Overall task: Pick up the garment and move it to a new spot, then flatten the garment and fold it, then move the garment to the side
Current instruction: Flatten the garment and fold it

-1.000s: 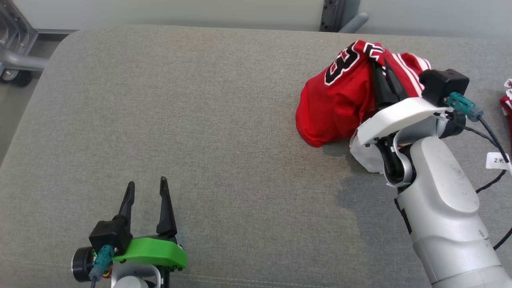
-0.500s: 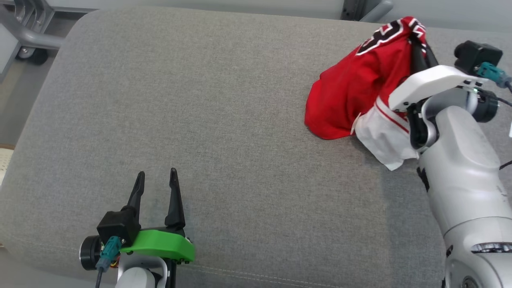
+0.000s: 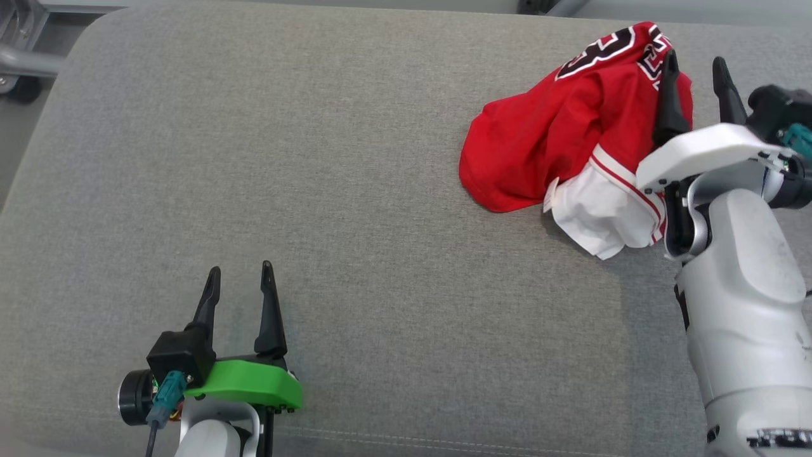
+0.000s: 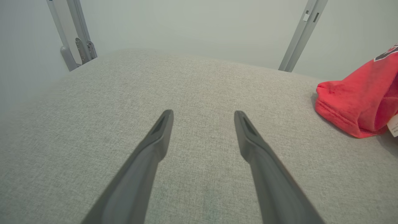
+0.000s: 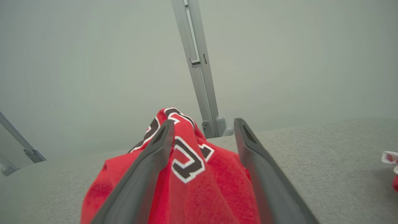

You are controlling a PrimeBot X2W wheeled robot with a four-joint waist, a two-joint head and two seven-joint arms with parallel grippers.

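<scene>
The garment (image 3: 545, 139) lay crumpled on the grey pad (image 3: 317, 158), far right. The right gripper (image 3: 694, 58) stood open astride its peak, and the left gripper (image 3: 240, 266) stood open, well apart. Soft, limp cloth was expected; grasping at a hem was advised.

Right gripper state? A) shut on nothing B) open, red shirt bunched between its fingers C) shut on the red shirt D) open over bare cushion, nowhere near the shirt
B: the right gripper has its two fingers well apart, with the red shirt bunched up between them.
</scene>
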